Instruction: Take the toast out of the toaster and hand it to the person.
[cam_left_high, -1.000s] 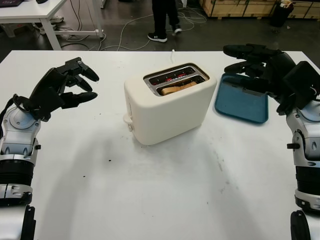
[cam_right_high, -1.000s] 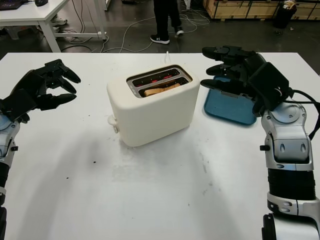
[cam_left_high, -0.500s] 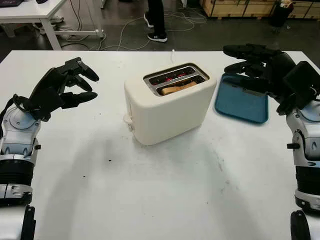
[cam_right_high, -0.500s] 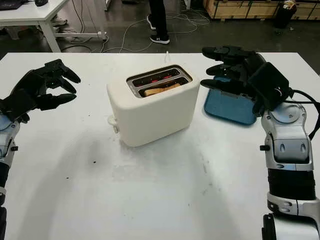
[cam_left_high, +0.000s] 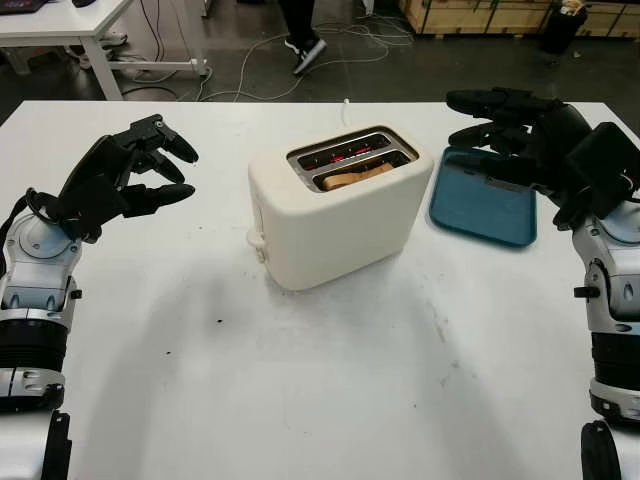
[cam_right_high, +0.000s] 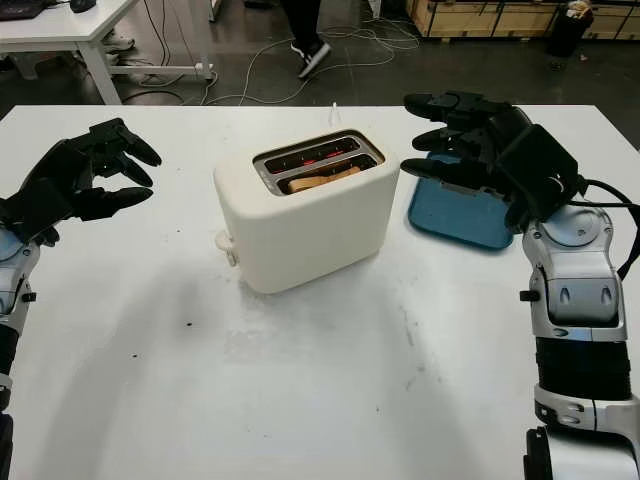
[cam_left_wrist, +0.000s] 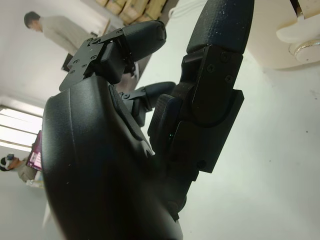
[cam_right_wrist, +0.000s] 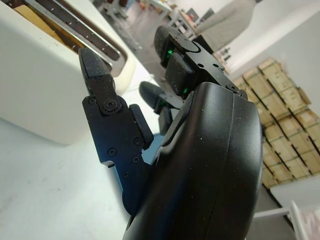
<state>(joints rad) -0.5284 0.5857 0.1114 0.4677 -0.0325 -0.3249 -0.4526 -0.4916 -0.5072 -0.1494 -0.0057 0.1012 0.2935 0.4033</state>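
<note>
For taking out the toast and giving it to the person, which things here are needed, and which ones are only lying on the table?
Needed:
toast, in the toaster's near slot
toaster
right hand, open, above the tray
left hand, open, left of the toaster

Only lying about:
blue tray

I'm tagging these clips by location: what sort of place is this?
Probably a lab or workshop, not a kitchen: cables trail over a dark floor, stacked wooden crates line the far wall, and the toaster sits on a plain white table.
</note>
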